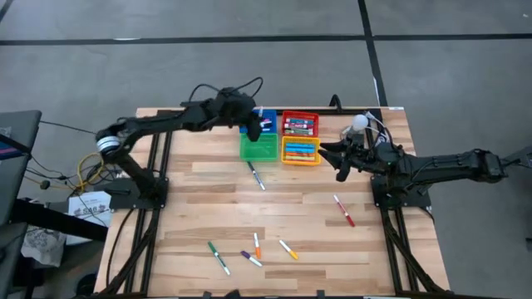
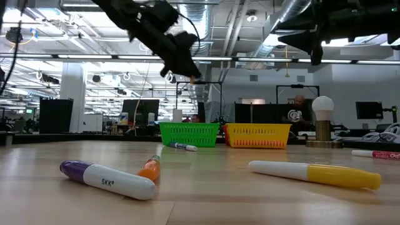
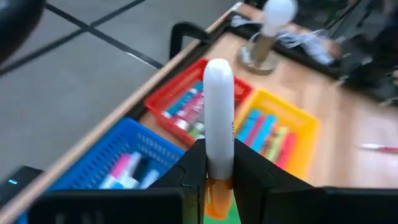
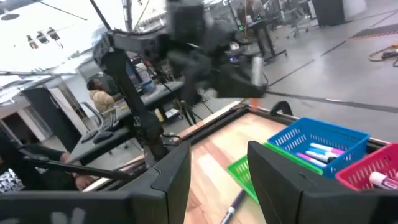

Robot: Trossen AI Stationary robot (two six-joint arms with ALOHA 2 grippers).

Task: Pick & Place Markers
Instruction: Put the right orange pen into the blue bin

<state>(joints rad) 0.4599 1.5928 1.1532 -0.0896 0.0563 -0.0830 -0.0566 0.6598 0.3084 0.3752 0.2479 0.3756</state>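
Left pincer (image 3: 217, 177): I clamp a white marker (image 3: 219, 118) with an orange cap, high above the green bin (image 1: 259, 148).
Right pincer (image 4: 217, 171): parted, empty, waiting beside the yellow bin (image 1: 300, 151).
Risk: the marker stands tilted in my grip; released off-centre, it could strike a rim and roll onto the worktop (image 1: 191, 199).

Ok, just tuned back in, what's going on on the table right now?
The left claw is shut on an orange-capped marker, held above the green bin and blue bin. The right claw waits open, empty, beside the yellow bin. Several loose markers lie on the table.
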